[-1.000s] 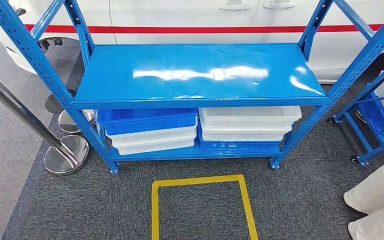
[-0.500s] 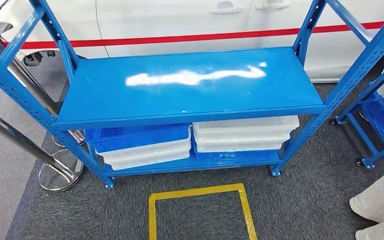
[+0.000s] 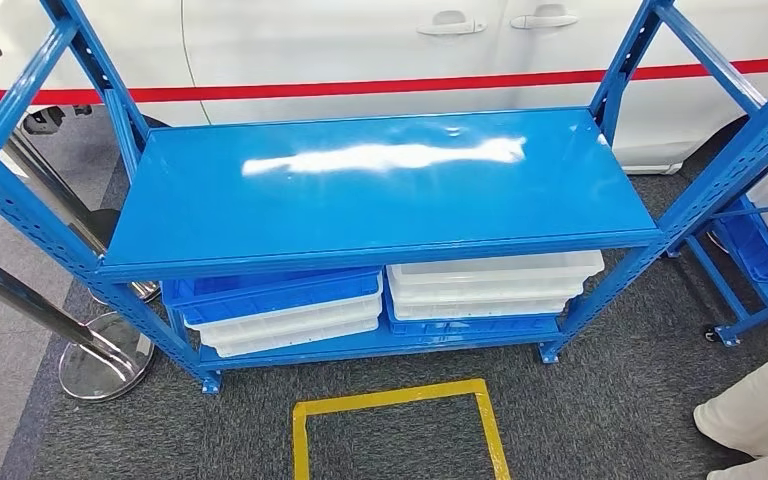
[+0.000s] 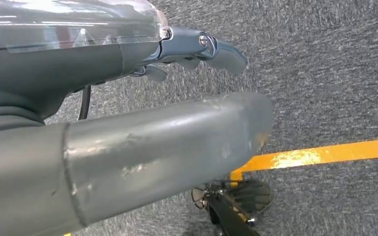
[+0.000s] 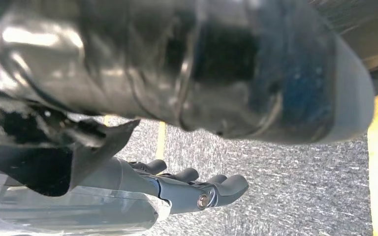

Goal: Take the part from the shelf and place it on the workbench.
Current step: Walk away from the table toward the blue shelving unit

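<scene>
A blue metal shelf point(image 3: 380, 190) stands in front of me in the head view. Its middle board is bare and glossy, and I see no loose part on it. On the bottom board lie a blue bin point(image 3: 275, 293) stacked on white bins at the left, and a stack of white bins point(image 3: 495, 285) on a blue one at the right. What the bins hold is hidden. My left hand point(image 4: 128, 98) hangs over grey carpet with its fingers point(image 4: 221, 49) stretched out, holding nothing. My right hand point(image 5: 187, 98) also hangs over carpet, its fingers point(image 5: 202, 189) apart from the thumb and holding nothing.
A yellow tape square point(image 3: 390, 400) marks the carpet before the shelf. A chrome stanchion base point(image 3: 105, 355) and slanted poles stand at the left. Another blue rack point(image 3: 750, 250) is at the right, with a person's white trouser legs point(image 3: 760, 410) below it. A white car point(image 3: 360, 40) stands behind.
The whole picture has shifted, so the camera has moved. The shelf and the yellow square now sit lower in the frame, and more of the car shows. Nothing on the shelf has moved.
</scene>
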Robot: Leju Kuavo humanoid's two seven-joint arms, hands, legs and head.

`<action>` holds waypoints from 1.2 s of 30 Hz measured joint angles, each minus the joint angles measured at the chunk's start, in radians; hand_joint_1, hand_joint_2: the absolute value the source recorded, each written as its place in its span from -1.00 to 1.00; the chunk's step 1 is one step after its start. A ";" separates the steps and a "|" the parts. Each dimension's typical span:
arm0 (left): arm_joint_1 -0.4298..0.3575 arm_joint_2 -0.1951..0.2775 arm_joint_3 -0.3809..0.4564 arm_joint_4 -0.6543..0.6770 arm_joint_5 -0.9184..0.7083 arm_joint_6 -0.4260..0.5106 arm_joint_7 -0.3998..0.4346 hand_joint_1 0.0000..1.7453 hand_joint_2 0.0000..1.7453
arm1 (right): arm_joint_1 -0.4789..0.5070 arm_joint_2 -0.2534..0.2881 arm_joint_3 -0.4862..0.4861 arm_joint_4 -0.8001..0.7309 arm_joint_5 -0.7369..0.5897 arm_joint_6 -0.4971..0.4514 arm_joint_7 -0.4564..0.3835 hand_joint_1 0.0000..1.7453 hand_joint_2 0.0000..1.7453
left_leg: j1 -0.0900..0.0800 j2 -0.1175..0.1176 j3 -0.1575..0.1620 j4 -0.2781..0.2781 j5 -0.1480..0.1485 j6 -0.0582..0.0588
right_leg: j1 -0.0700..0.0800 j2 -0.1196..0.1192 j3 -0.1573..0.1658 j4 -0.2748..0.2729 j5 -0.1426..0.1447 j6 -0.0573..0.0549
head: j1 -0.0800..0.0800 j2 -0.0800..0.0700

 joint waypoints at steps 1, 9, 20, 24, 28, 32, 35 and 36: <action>0.000 0.000 0.000 0.000 0.000 0.000 0.000 -1.00 -1.00 | 0.000 0.000 0.000 0.000 0.000 -0.001 0.000 -1.00 -1.00 | 0.000 0.001 0.004 0.000 -0.004 0.000 | -0.003 -0.001 -0.029 0.039 -0.003 0.004 | 0.000 0.000; 0.001 -0.004 0.000 -0.015 0.000 -0.003 0.006 -1.00 -1.00 | -0.001 -0.002 0.000 0.002 0.002 -0.003 0.000 -1.00 1.00 | -0.003 0.000 0.040 -0.001 -0.036 -0.039 | -0.006 -0.008 0.039 -0.200 0.160 -0.011 | -0.001 0.000; 0.002 -0.011 0.000 -0.042 0.000 -0.012 0.022 -1.00 -1.00 | -0.003 -0.002 0.005 0.002 -0.020 -0.031 0.029 -1.00 -1.00 | 0.001 0.001 0.059 -0.018 -0.035 0.014 | 0.002 -0.006 0.056 -0.214 0.158 -0.032 | 0.000 0.000; 0.004 -0.017 0.000 -0.052 0.002 -0.015 0.028 -1.00 1.00 | -0.002 -0.002 0.011 0.002 -0.033 -0.043 0.028 -1.00 0.50 | 0.005 0.001 0.062 -0.023 -0.035 -0.023 | 0.004 -0.006 0.056 -0.213 0.157 -0.034 | 0.000 0.000; 0.007 -0.020 -0.015 -0.060 0.021 -0.014 0.040 -1.00 1.00 | -0.006 -0.004 0.015 0.007 -0.038 -0.044 0.020 -1.00 1.00 | 0.007 0.001 0.063 -0.026 -0.036 -0.050 | 0.004 -0.006 0.056 -0.213 0.157 -0.034 | 0.000 0.000; 0.018 -0.020 -0.084 -0.065 0.100 -0.011 0.065 -1.00 1.00 | -0.020 -0.018 0.033 0.029 -0.067 -0.044 -0.003 -1.00 1.00 | 0.005 0.001 0.063 -0.025 -0.037 -0.050 | 0.002 -0.006 0.057 -0.214 0.157 -0.034 | 0.000 0.000; 0.026 -0.018 -0.145 -0.066 0.171 -0.008 0.085 -1.00 1.00 | -0.034 -0.033 0.049 0.052 -0.095 -0.043 -0.023 -1.00 1.00 | 0.004 0.001 0.063 -0.024 -0.037 -0.050 | 0.000 -0.006 0.057 -0.215 0.157 -0.033 | 0.000 0.000; 0.029 -0.016 -0.167 -0.066 0.195 -0.007 0.092 -1.00 1.00 | -0.039 -0.038 0.055 0.061 -0.104 -0.042 -0.030 -1.00 1.00 | 0.003 0.001 0.063 -0.024 -0.037 -0.049 | 0.000 -0.006 0.057 -0.215 0.157 -0.032 | 0.000 0.000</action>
